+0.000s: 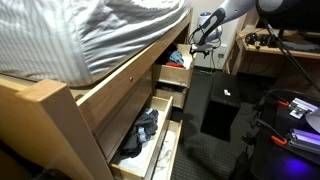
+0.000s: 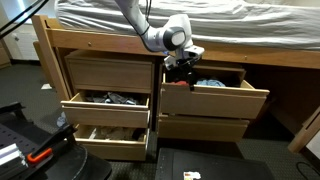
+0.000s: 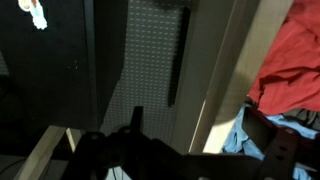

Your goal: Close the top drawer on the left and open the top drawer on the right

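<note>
Under the bed frame, the left top drawer (image 2: 105,72) sits flush and shut. The right top drawer (image 2: 212,98) is pulled out, with red and blue clothes (image 2: 208,83) in it; it also shows in an exterior view (image 1: 172,73). My gripper (image 2: 181,64) hangs at the left end of that drawer's front, and shows in an exterior view (image 1: 201,38) as well. In the wrist view the dark fingers (image 3: 200,135) stand wide apart on either side of the pale drawer front (image 3: 215,90). Red cloth (image 3: 290,60) and blue cloth (image 3: 245,135) lie inside.
The left middle drawer (image 2: 105,107) and left bottom drawer (image 2: 110,143) stand open with clothes in them. The right lower drawer (image 2: 205,128) is shut. A black box (image 1: 220,105) stands on the floor near the drawers. A mattress (image 1: 90,35) lies above.
</note>
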Robot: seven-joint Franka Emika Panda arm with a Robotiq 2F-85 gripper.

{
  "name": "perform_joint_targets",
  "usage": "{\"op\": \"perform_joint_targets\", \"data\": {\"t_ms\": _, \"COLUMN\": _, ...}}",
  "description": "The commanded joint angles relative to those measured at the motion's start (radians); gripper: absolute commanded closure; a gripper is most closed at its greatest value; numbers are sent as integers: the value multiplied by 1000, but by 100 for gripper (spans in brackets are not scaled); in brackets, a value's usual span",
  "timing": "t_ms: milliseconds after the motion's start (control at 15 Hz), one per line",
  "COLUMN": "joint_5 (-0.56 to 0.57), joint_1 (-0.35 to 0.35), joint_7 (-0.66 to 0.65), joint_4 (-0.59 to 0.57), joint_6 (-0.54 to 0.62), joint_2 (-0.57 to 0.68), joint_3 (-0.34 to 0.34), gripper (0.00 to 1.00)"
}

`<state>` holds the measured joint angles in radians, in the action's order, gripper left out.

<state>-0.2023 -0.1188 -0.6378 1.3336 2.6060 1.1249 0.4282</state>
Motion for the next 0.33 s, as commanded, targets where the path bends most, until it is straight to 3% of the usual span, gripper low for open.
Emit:
{"op": "perform_joint_targets", "data": {"t_ms": 0, "joint_5": 74, "joint_1": 110, "joint_7": -84, "joint_4": 91, "joint_6": -41, "joint_2": -71, "joint_3": 135, "gripper": 0}}
{"op": "perform_joint_targets", "data": {"t_ms": 67, "joint_5": 84, "joint_1": 39, "joint_7": -76, "joint_4": 11, "joint_6": -23, "joint_2": -25, "joint_3": 57, "gripper": 0}}
{"op": "perform_joint_targets", "data": {"t_ms": 267, "joint_5": 97, "joint_1": 79, "joint_7": -99, "joint_4": 33, "joint_6": -29, "joint_2": -41, "joint_3": 106, "gripper": 0}}
